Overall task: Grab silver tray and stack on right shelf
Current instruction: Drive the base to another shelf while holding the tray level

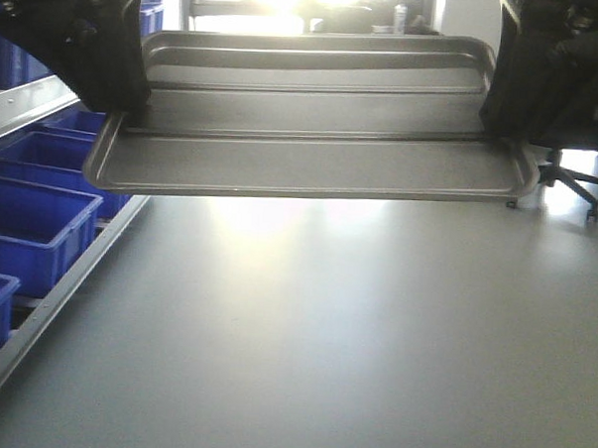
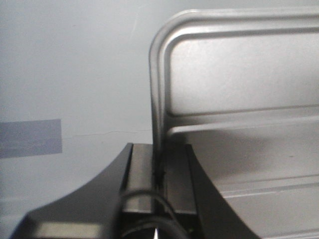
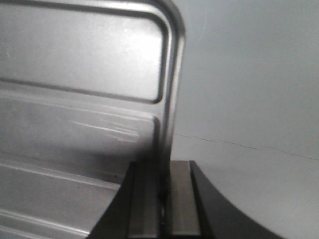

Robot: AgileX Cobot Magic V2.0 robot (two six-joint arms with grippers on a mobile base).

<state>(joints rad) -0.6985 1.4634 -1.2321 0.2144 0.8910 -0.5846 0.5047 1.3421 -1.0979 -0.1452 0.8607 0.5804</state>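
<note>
Tray [image 1: 311,165] above floor [image 1: 354,336] (bins [image 1: 31,222] left)

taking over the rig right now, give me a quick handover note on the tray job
Left claw: shut on the left rim of the shiny rectangular silver metal tray.
Right claw: shut on its right rim.
Tray: held up roughly level between both arms, over the grey floor; blue plastic bins sit to the left.
Done: tray grabbed and off the ground.
Left: the right shelf is not in view; carry the tray there and stack it.
</note>
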